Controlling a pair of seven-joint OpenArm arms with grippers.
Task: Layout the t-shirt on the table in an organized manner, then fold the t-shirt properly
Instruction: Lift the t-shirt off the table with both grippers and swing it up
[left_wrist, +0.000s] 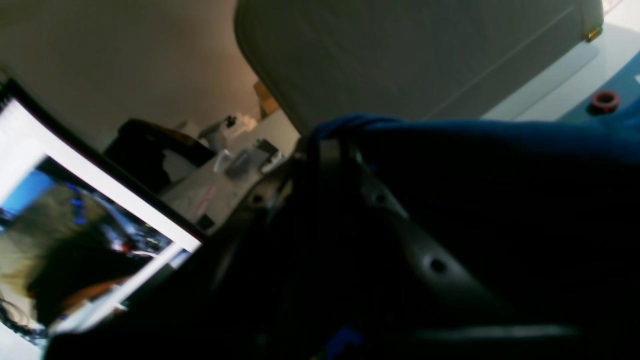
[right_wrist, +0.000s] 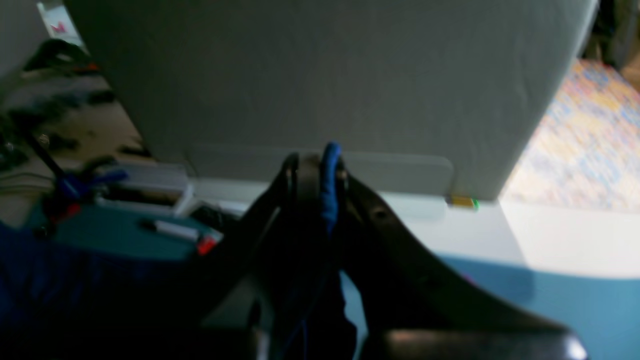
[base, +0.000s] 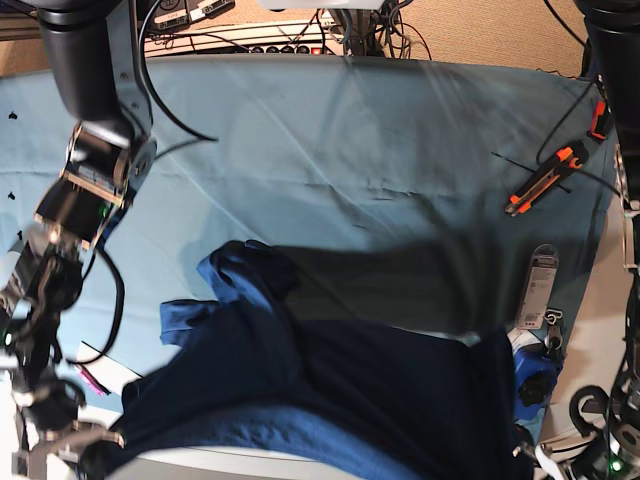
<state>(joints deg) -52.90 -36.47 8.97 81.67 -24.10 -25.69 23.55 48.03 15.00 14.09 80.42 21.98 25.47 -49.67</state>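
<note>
Teal-draped surface (base: 380, 130) fills the base view, bare across its far half, with an orange-handled tool (base: 540, 182) and a small packaged item (base: 537, 285) near one end.

The t-shirt (base: 330, 390) lies along the near edge, not flat: its body is stretched between the two arms, and a sleeve and shoulder area is bunched into folds toward the middle of the surface. Its long axis runs side to side, parallel to the near edge.

Right gripper (right_wrist: 320, 172): jaws closed on a fold of blue fabric, which shows between the tips and hangs down below them. Left gripper (left_wrist: 332, 150): jaws closed, with a blue fabric edge gathered at the tips and spreading away to one side. Judged as a two-handed hold, one arm at each end of the garment.

The garment trails from both sets of jaws toward the surface's middle, so spreading it would call for carrying both held edges outward and away together. The arm on the left side of the base view is clearly nearer the bunched portion.

Limits: both wrist views are dark and blurred. Which parts of the garment are gripped cannot be told. In the base view the near edge cuts off the hem and both grippers.
</note>
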